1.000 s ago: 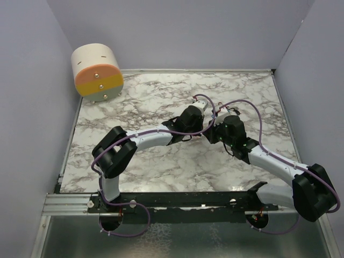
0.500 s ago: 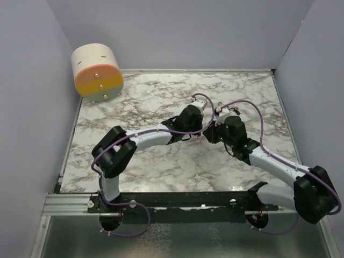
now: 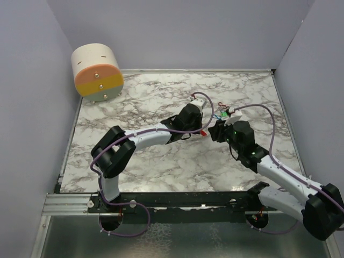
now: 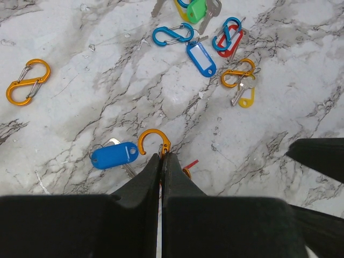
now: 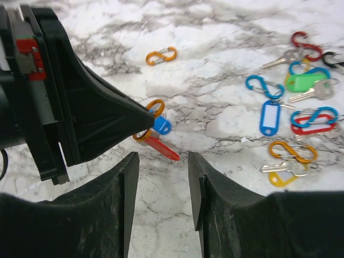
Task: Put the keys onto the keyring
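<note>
My left gripper (image 4: 162, 156) is shut on an orange figure-eight clip (image 4: 153, 142) held just above the marble. A blue-tagged key (image 4: 114, 155) lies on the marble and a red-tagged key (image 5: 162, 147) hangs at that clip. My right gripper (image 5: 162, 157) is open and empty, a short way in front of the left fingertips. In the top view the left gripper (image 3: 200, 121) and right gripper (image 3: 217, 129) are close together at mid-table. More keys lie loose beyond: a blue tag (image 4: 201, 58), a green tag (image 4: 196, 9), a yellow-headed key (image 4: 246, 100) and a red tag (image 5: 312, 129).
Loose clips lie among the keys: an orange one (image 4: 27, 81) apart to the left, a blue one (image 4: 172, 35), and an orange one (image 4: 238, 72) on the yellow key. A round cream, orange and grey box (image 3: 97, 72) stands at the back left corner. Grey walls enclose the table.
My right arm has risen a little and shifted slightly to the right, still close to the left gripper. The red tag now shows below the left fingertips. The left arm barely moved.
</note>
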Tool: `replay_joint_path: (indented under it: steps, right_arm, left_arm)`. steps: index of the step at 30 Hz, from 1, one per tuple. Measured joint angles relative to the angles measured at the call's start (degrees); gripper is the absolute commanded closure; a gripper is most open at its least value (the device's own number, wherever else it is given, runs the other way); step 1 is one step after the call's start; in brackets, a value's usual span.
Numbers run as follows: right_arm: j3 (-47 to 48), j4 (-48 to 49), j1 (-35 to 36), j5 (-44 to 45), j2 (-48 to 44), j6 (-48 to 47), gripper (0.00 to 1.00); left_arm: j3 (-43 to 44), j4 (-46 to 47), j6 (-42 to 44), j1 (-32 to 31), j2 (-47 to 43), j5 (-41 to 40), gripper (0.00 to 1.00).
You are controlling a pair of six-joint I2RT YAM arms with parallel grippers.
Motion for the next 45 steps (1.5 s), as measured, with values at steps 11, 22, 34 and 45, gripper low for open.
replay_joint_path:
  steps: [11,22,34,45]
  right_arm:
    - [-4.4,0.2,0.0,8.7,-14.5,1.7,0.54]
    - [-4.4,-0.3,0.0,9.8,-15.5,1.7,0.54]
    - [-4.4,-0.5,0.0,10.5,-15.3,1.9,0.53]
    - [-1.3,-3.0,0.0,12.3,-2.0,4.5,0.43]
  left_arm:
    - [9.6,0.8,-1.3,0.3,8.1,0.3,0.84]
    - [18.2,1.0,-2.2,0.4,17.8,1.8,0.54]
    - [19.6,2.6,-2.7,1.3,19.2,3.5,0.43]
    - [14.3,5.6,-6.2,2.9,18.0,7.4,0.42]
